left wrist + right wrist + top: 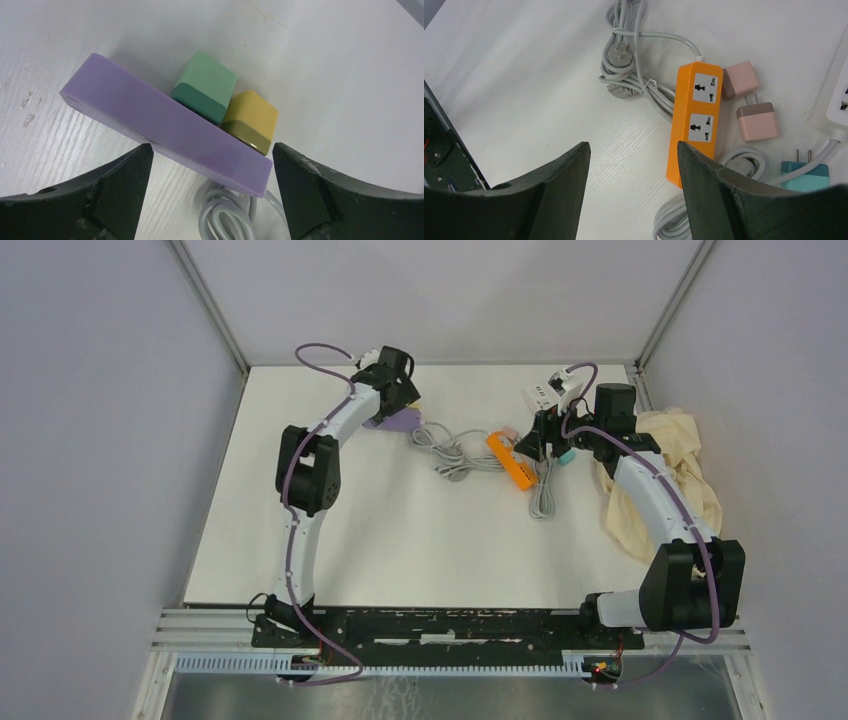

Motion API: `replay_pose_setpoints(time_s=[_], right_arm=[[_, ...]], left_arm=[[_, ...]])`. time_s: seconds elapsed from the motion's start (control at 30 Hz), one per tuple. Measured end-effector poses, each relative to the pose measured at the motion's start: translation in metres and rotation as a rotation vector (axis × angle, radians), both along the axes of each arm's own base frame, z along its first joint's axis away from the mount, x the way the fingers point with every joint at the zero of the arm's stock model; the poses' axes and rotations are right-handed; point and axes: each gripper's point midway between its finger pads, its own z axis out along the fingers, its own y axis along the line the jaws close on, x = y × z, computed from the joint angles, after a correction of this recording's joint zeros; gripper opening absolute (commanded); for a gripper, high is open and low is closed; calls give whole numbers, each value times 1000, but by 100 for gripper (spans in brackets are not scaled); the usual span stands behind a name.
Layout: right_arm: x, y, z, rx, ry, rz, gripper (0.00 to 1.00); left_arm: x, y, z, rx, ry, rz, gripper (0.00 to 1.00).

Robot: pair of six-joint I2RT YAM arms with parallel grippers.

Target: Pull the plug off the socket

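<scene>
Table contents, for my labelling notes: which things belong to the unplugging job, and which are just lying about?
Job: purple strip with green plug and yellow plug seated in it; left pincer, open over it.
Lying about: orange strip, sockets empty; two loose pink adapters; teal plug; cream cloth.

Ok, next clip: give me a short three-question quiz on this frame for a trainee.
1. True or false: both visible sockets of the orange strip are empty.
2. Which plugs sit in the purple strip? A: green plug and yellow plug. B: pink and teal plugs. C: none.
3. Fill in: the left gripper hangs over the purple strip with its jaws ____.

Key: 1 true; 2 A; 3 open.
</scene>
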Motion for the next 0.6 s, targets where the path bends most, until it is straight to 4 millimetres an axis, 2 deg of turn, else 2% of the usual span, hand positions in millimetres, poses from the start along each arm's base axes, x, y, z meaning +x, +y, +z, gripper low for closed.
replay_pose_setpoints(time_s=[0.23,0.43,0.6], right_arm=[[0,1,0,3,0,3,70],[-1,1,1,4,0,5,70],[-1,1,2,4,-5,5,70]], left_arm=[[-9,4,-22,-8,93,106,98],[-8,4,-24,-24,102,145,90],[-6,3,-25,-37,103,158,94]])
